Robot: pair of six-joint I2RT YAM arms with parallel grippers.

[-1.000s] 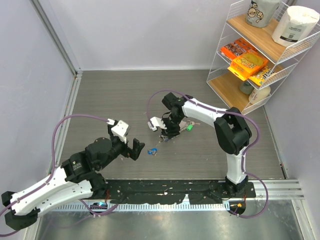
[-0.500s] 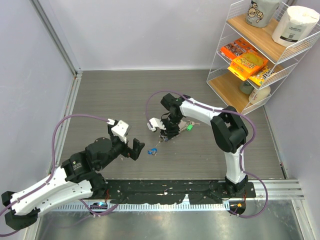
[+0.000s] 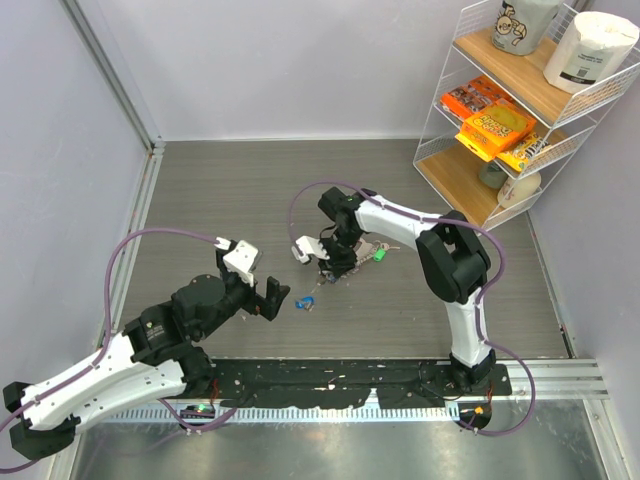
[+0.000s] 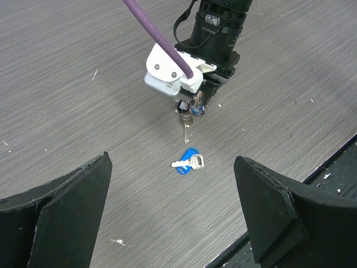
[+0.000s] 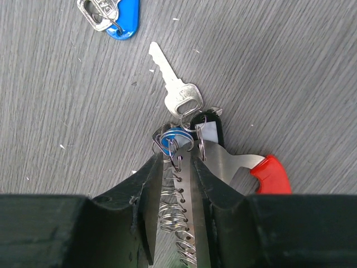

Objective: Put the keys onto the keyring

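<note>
Keyring [image 3: 326, 274], seen from above, sits near the middle of the counter [image 3: 220, 190], right under my right tool [image 3: 336, 262]. The blue key [image 3: 306, 301] lies loose just toward the near edge from it, between my two tools. The green key [image 3: 380, 254] sits just beside the right wrist, on the side toward the right edge. My left tool [image 3: 272, 298] hangs just beside the blue key, jaws apart, holding nothing. My worry here is the green key: a sweep of that wrist could flick it away.

From the left wrist, the left fingers [image 4: 67, 206] stand wide, with the blue key [image 4: 188, 163] flat on the counter ahead of them. It is tiny and flat, so I judge a close could skid it aside or catch only bare counter. The right tool [image 4: 196, 105] points down with a silver key [image 4: 186, 127] below it. I cannot tell whether the bunch is lifted or resting.

From the right wrist, the jaws are nearly closed, not yet pinching the chain [image 5: 177, 223] of the keyring. The silver key [image 5: 177, 92], a black tag [image 5: 207, 125] and the red clip [image 5: 271, 172] fan out past the fingertips. The jaws are closing on loose links only, so I judge the bunch could swing, twist or slip out when another key is pushed against it.
</note>
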